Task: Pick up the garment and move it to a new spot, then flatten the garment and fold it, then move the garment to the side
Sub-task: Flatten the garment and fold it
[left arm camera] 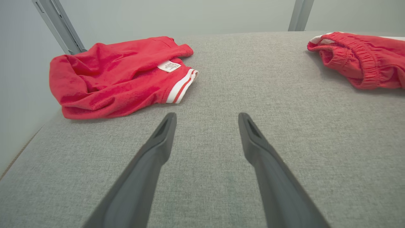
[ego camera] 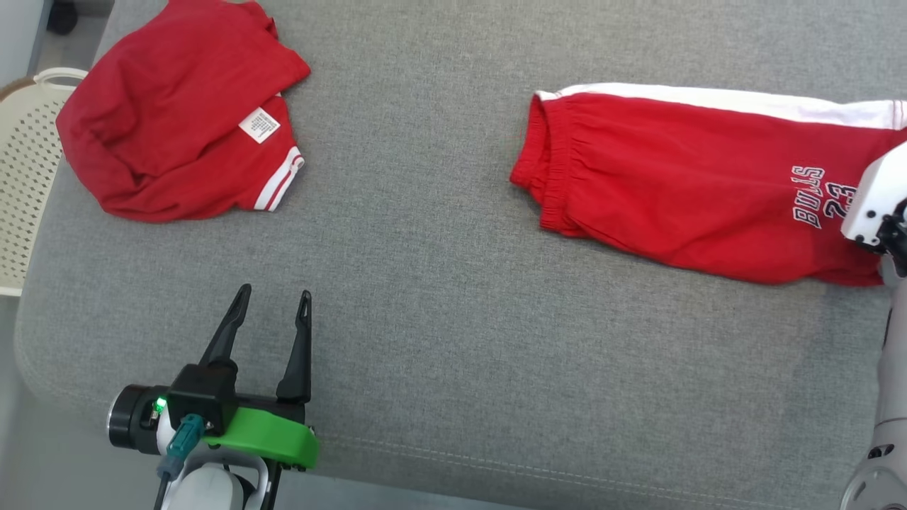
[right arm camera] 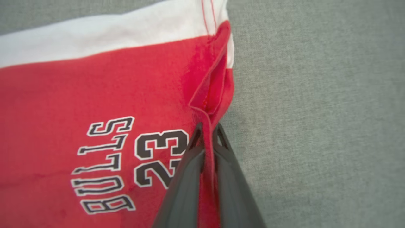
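right fingers [right arm camera: 186, 177]: clamped tight together on a raised fold of red cloth at the leg hem of the shorts [right arm camera: 95, 95], and the fold runs right down between them
shorts: red with a white side stripe and a "BULLS 23" print, lying mostly flat on the worktop [ego camera: 460, 319]. The print sits just left of the right fingers in the wrist view, and the elastic waistband is at the end far from them
left fingers [left arm camera: 152, 158]: spread wide with nothing between them, over a bare patch of worktop. The tips aren't touching the fabric
red shirt [ego camera: 177, 120]: a crumpled heap with a white label and a white-striped cuff showing, ahead of the left fingers and off to their left, well apart from them
waistband vs left fingers: ahead and way off to their right
basket [ego camera: 21, 177]: cream and perforated, past the shirt, beside the worktop's edge
worktop: covered in grey woven fabric
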